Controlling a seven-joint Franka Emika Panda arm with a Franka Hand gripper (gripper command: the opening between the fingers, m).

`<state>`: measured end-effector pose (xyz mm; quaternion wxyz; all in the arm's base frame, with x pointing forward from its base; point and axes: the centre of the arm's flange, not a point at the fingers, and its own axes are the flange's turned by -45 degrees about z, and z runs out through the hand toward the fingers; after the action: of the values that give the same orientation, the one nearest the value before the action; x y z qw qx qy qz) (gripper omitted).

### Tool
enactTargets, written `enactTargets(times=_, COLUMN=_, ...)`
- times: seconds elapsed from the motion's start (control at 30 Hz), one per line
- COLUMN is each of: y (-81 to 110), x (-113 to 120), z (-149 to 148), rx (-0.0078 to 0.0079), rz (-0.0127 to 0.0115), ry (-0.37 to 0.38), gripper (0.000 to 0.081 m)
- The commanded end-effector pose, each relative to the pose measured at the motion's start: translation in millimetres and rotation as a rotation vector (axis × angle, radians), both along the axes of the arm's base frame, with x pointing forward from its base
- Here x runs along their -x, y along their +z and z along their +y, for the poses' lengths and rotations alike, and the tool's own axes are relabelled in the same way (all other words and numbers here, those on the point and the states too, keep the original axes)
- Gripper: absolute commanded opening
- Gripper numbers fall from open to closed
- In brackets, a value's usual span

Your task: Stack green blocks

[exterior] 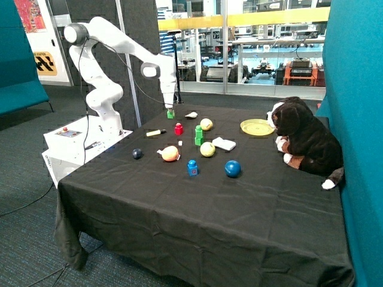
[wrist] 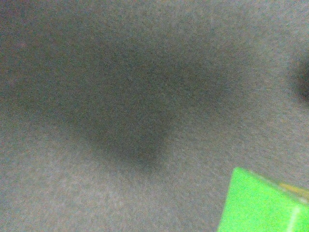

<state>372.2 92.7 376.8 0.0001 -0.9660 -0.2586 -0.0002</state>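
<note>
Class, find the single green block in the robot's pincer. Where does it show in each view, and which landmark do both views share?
Outside view: the green block is above the black cloth at the table's far edge, held in the pincer, apart from the green stack.
Wrist view: the green block fills one corner, cut off by the frame.
Shared landmark: the black cloth.

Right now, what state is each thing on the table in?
claw: holding the lone green block above the table
green stack: two blocks, upright
red block: upright, alone
blue block: upright, alone
yellow plate: flat on the cloth
plush dog: lying at the table edge
</note>
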Motion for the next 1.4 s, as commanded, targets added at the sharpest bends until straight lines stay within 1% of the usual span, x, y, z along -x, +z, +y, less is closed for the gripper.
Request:
enactTargets(times=0.0, y=40.5, x=-2, z=-3, rx=0.0002, rz=0.0004, ry=0.022, gripper=0.0)
enactTargets(times=0.1, y=47.3, x=-3, z=-3, rx=0.0002, rz=0.0004, ry=0.047, gripper=0.0)
enactTargets(times=0.17, y=50.9, x=-5, z=-3, rx=0.0002, rz=0.0004, ry=0.05, gripper=0.0)
enactTargets(times=0.2, y=52.9, x=-7, z=-2, rx=0.0002, rz=0.0004, ry=0.064, gripper=0.0)
enactTargets(times=0.23, y=54.4, x=-9, z=-2, rx=0.0002, rz=0.0004, ry=0.058, gripper=0.0)
enactTargets(times=0.3, y=58.3, x=-16, z=0, rx=0.0002, rz=0.0004, ry=0.082, gripper=0.0)
enactTargets(times=0.37, y=62.5, x=-25, z=1, rx=0.0002, rz=0.0004, ry=0.087, gripper=0.0)
enactTargets(times=0.4, y=65.1, x=-31, z=2, rx=0.0002, rz=0.0004, ry=0.107, gripper=0.0)
enactTargets(times=0.47, y=69.1, x=-43, z=3, rx=0.0002, rz=0.0004, ry=0.118, gripper=0.0)
enactTargets(times=0.63, y=75.5, x=-72, z=4, rx=0.0002, rz=0.0004, ry=0.14, gripper=0.0005)
enactTargets(times=0.7, y=76.8, x=-83, z=3, rx=0.0002, rz=0.0004, ry=0.116, gripper=0.0001)
enactTargets(times=0.73, y=75.4, x=-86, z=2, rx=0.0002, rz=0.0004, ry=0.087, gripper=0.0001)
enactTargets(times=0.77, y=76.4, x=-90, z=1, rx=0.0002, rz=0.0004, ry=0.127, gripper=0.0)
enactTargets(times=0.83, y=76.9, x=-96, z=-4, rx=0.0002, rz=0.0004, ry=0.126, gripper=0.0)
enactTargets(times=1.0, y=73.3, x=-111, z=-13, rx=0.0002, rz=0.0004, ry=0.088, gripper=0.0)
enactTargets(times=1.2, y=69.8, x=-124, z=-20, rx=0.0002, rz=0.0004, ry=0.068, gripper=0.0)
enactTargets(times=1.37, y=72.1, x=-138, z=-23, rx=0.0002, rz=0.0004, ry=0.029, gripper=0.0)
